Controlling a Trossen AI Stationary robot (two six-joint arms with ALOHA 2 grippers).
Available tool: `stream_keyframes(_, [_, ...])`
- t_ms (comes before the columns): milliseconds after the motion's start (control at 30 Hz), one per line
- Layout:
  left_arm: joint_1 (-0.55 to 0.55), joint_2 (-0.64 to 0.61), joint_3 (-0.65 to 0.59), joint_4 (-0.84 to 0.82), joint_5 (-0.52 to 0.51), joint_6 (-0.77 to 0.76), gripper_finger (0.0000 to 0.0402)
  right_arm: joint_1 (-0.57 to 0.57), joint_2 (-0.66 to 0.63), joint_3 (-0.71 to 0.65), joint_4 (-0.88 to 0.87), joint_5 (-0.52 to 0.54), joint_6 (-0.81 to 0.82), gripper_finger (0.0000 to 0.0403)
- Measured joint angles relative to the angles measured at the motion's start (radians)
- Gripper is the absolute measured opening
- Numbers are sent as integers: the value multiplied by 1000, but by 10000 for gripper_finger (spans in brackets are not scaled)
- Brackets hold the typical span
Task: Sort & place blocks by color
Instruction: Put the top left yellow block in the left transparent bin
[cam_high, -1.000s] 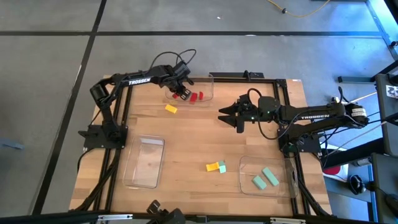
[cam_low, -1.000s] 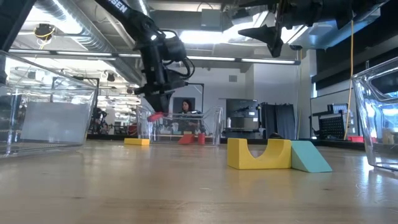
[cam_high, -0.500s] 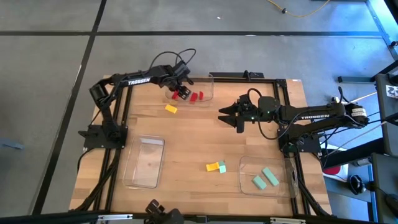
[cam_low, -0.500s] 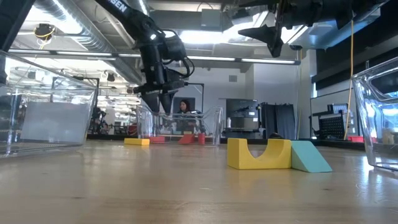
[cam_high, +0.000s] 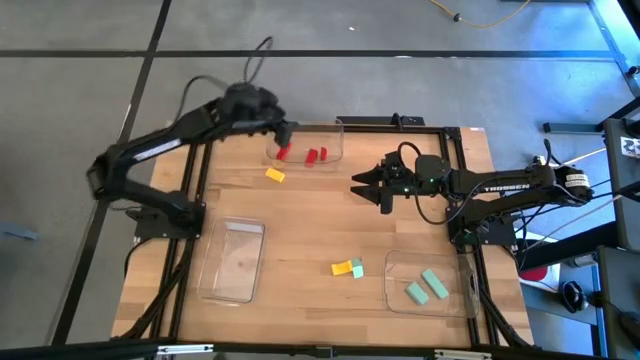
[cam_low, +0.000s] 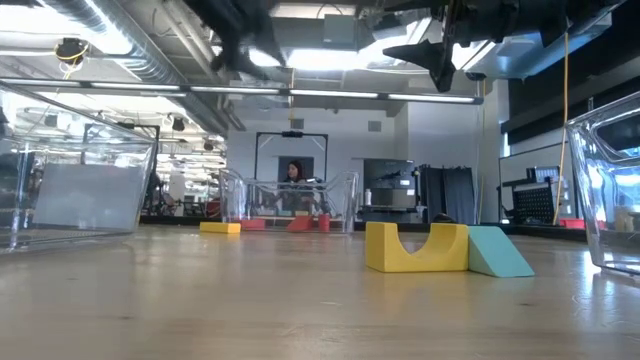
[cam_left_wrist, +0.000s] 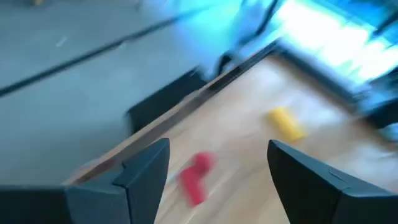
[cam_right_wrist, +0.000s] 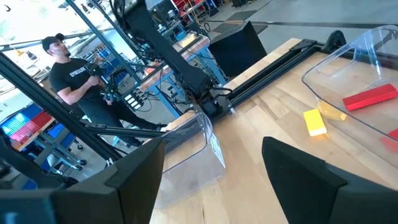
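Note:
Three red blocks (cam_high: 283, 153) (cam_high: 316, 155) lie in the clear tray (cam_high: 338, 140) at the far edge. My left gripper (cam_high: 288, 128) hangs open high above that tray's left end, holding nothing; its wrist view shows a red block (cam_left_wrist: 196, 175) and a yellow block (cam_left_wrist: 286, 122) below it. The yellow block (cam_high: 275, 175) lies on the table just near of the tray. A yellow arch block (cam_high: 344, 268) and a teal wedge (cam_high: 358, 270) touch side by side near the front. My right gripper (cam_high: 366, 190) hovers open over the table's middle right.
A clear tray (cam_high: 232, 262) stands at the near left with nothing in it. Another clear tray (cam_high: 400, 270) at the near right holds two teal blocks (cam_high: 425, 288). A person (cam_right_wrist: 74, 81) stands in the room beyond the table's left side.
My left gripper has opened and let go of a red block, which has dropped into the far tray's left end. The gripper has then risen quickly and tipped up toward level.

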Motion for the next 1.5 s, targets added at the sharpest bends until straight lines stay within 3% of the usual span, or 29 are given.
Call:
stream_keyframes(400, [-323, -499, -629, 641, 10, -182, 260, 0, 0, 0, 0, -9, 0, 272])
stream_keyframes(567, [-453, -600, -778, 810, -69, -209, 260, 0, 0, 0, 0, -9, 1, 272])
stream_keyframes(700, [-521, -629, -798, 836, -124, -160, 260, 0, 0, 0, 0, -9, 1, 272])
stream_keyframes(933, [-551, -633, -798, 853, -134, -122, 259, 0, 0, 0, 0, -9, 1, 272])
stream_keyframes(1500, [-551, -633, -798, 847, -25, -110, 259, 0, 0, 0, 1, -17, 3, 272])
